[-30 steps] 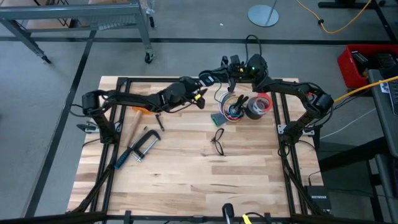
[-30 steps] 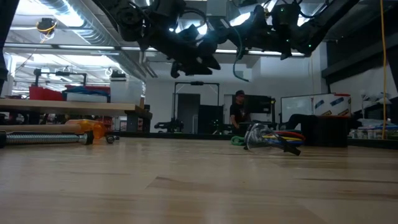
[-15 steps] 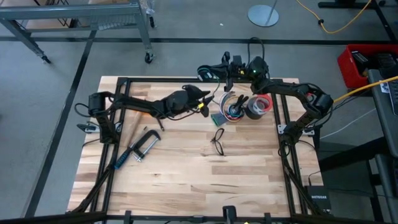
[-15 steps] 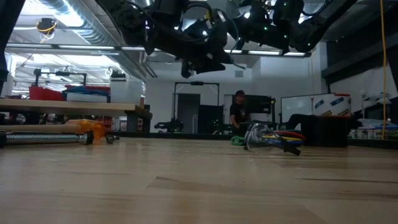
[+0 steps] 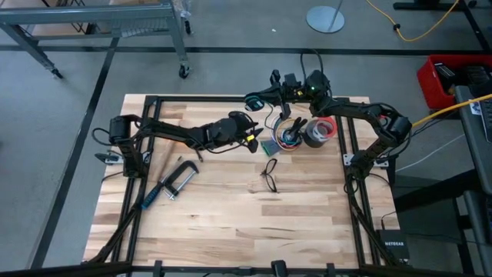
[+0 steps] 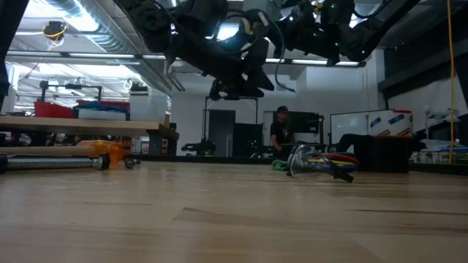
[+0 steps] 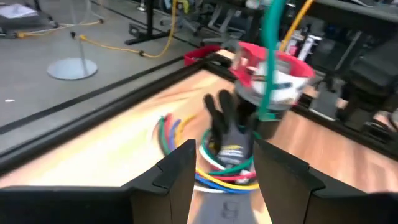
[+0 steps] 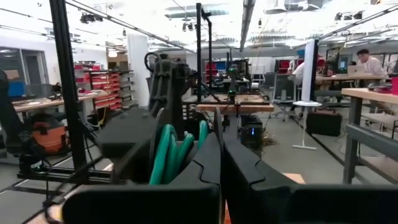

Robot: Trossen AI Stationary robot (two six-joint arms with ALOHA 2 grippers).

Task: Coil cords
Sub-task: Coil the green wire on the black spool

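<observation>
- While my right gripper [image 8: 221, 140] hangs above the far edge of the table [image 5: 231, 223], its fingers are pressed together on the one cord [image 8: 168, 149]; the loops show green beside the fingers in the right wrist view.
- One strand of that cord drops straight down in front of my left wrist camera, and in the low view a dark loop of it hangs below the arms.
- My left gripper [image 7: 225, 155] is spread, with nothing between its fingers; it hovers over the table just left of the wire bundle, pointing toward it.
- One small yellow piece [image 5: 250, 141] shows just beside the left fingertips in the high view; I cannot tell what it is attached to.
- One bundle of multicoloured wires [image 5: 288, 135] lies on the table below the held cord, with a black clip on it.
- One red-and-grey tape roll [image 5: 320, 131] stands touching the bundle on its right.
- One small green square [image 5: 269, 146] lies at the bundle's near-left side.
- One pair of black-framed glasses lies nearer the middle of the table, apart from the bundle.
- One metal clamp [image 5: 175, 182] and one wooden-handled tool [image 5: 164, 156] lie under my left arm, well apart from the cord.
- One person [image 6: 280, 128] stands in the room beyond the table.
</observation>
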